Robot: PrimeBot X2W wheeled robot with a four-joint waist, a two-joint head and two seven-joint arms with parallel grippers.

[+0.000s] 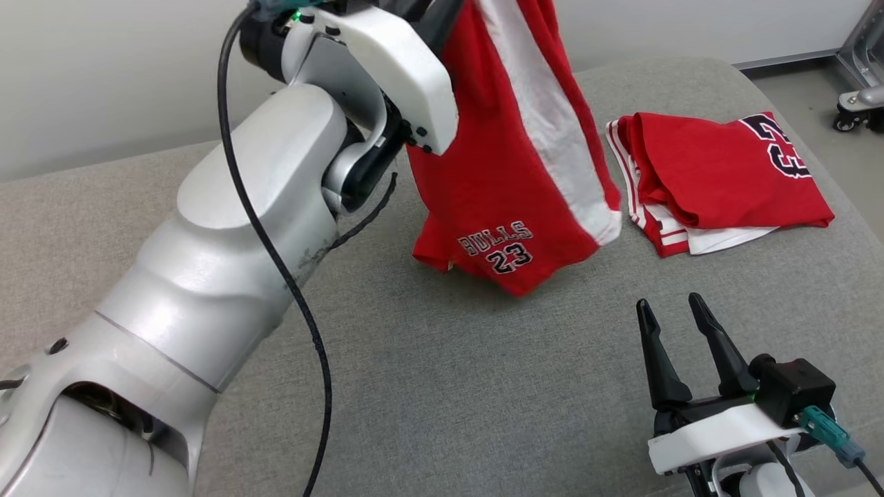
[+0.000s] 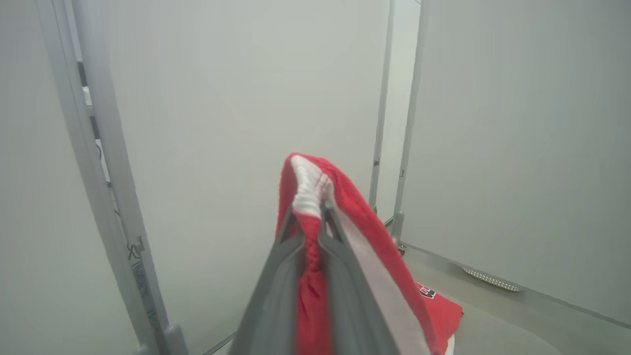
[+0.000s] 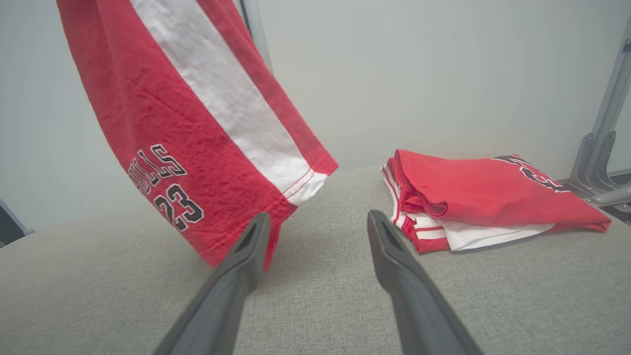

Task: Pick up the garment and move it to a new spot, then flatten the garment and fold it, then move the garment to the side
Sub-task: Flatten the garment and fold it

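Note:
Red shorts [image 1: 504,172] with a white side stripe and "BULLS 23" print hang in the air, their lower hem just above the grey cushioned surface [image 1: 449,386]. My left gripper [image 2: 309,217] is shut on the shorts' bunched waistband, high at the top of the head view. The shorts [image 3: 197,123] hang at the upper left of the right wrist view. My right gripper [image 1: 670,307] stands open low at the right, fingers pointing toward the shorts' hem, nothing between them; in its own view my right gripper [image 3: 315,222] is a short way from the hem.
A folded red jersey [image 1: 718,179] with white trim lies on the surface at the right, also in the right wrist view as the folded jersey [image 3: 488,197]. A metal frame with a caster [image 1: 856,103] stands at the far right. A pale wall [image 1: 103,69] runs behind.

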